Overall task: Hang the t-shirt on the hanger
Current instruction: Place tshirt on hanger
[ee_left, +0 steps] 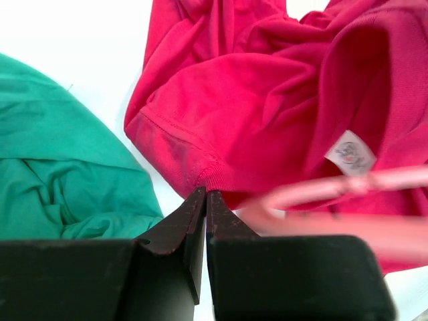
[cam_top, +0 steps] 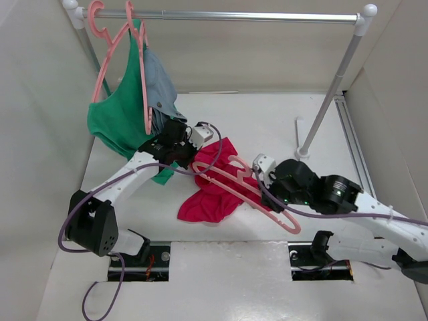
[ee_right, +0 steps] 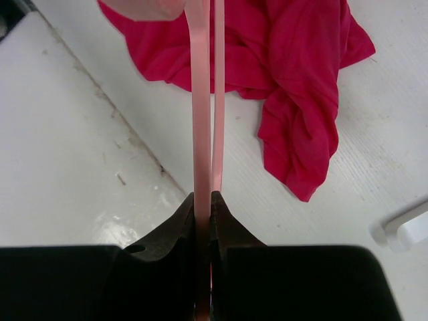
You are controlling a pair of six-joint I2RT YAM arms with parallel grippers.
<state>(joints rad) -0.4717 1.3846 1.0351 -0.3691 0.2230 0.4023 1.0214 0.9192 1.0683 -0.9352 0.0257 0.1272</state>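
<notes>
Pinching the hanger (ee_right: 200, 100) between its 2 fingers, the right gripper (ee_right: 204, 200) has its jaws closed on the thin pink plastic. In the right wrist view, 2 pink strips run side by side straight out from the fingertips. The t-shirt (cam_top: 210, 200) lies crumpled on the white table (cam_top: 267, 120), apart from these jaws and out under the hanger's far part. From above, the hanger slants across the red cloth, with its far corner near the left gripper (ee_left: 204, 197).

The left gripper's jaws are nearly shut with a small gap showing. Their tips sit right at a stitched hem of the t-shirt. Whether any cloth is caught at the very tips cannot be told. In the left wrist view, a blurred pink bar of the hanger crosses just right of the jaws, over the t-shirt. A small white label (ee_left: 348, 154) shows inside the collar above that bar. A green garment (ee_left: 60, 174) lies just to the left of the jaws. From above it hangs from the rail (cam_top: 234, 15) beside a grey-blue garment (cam_top: 160, 83).
</notes>
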